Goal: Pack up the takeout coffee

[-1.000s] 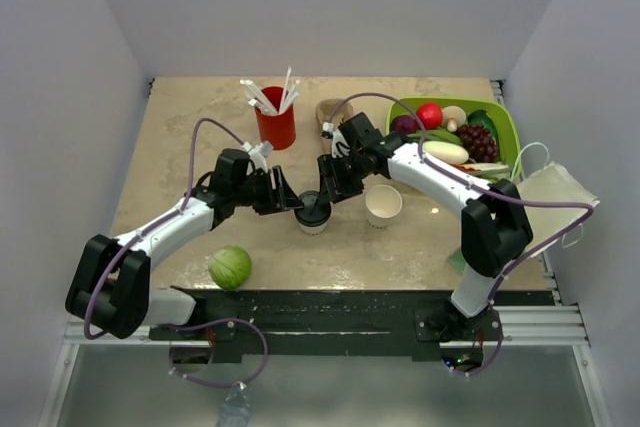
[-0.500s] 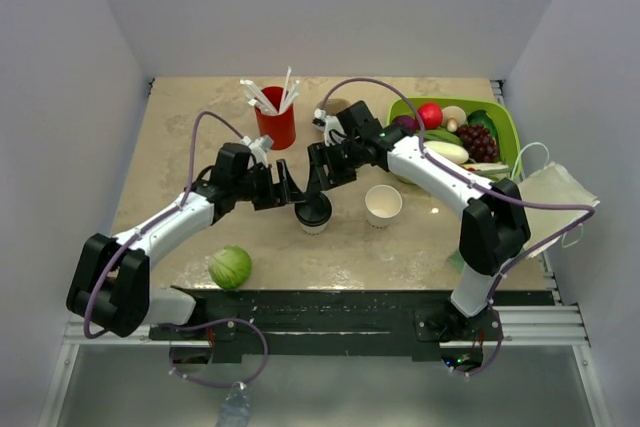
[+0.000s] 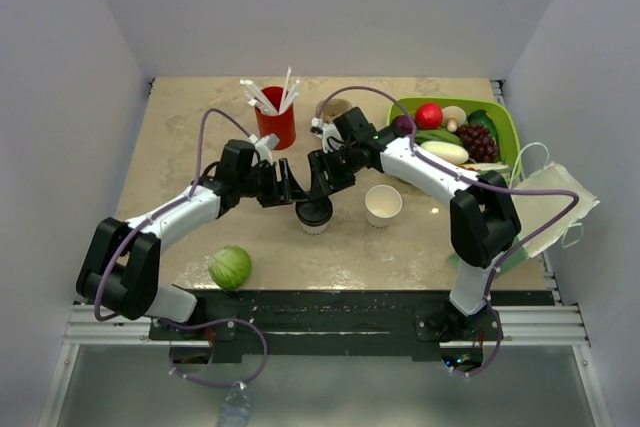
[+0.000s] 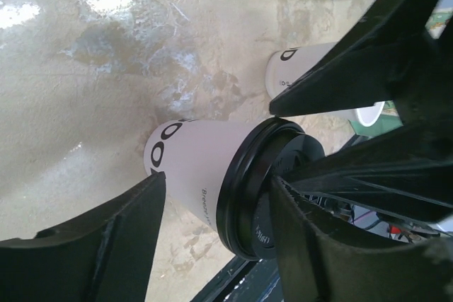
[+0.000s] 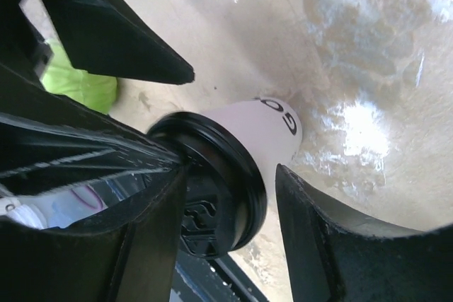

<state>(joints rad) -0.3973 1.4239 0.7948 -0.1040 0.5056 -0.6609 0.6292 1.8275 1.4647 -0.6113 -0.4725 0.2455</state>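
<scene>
The takeout coffee (image 3: 313, 214), a white paper cup with a black lid (image 4: 263, 187), stands upright on the surface (image 3: 180, 137), near the middle and a little toward the near edge. The lidless white cup (image 3: 383, 205) stands just beside it on the right.

Both arms hang over the coffee from the far side. The left pincer (image 3: 290, 190) has its fingers apart and, in its wrist view, the cup shows behind and between them with no gap on each side. The right pincer (image 3: 318, 182) is also apart and holds nothing.

The two pincers are very close to each other, so I think the main danger is that they collide, or that both close on the same cup. A finger that comes down on the lid's rim could push the lid off or tip the cup. The lidless cup can also be knocked by the right arm. The pale bag (image 3: 555, 197) lies well apart on the right, so a weak grip may slip on the way there.
</scene>
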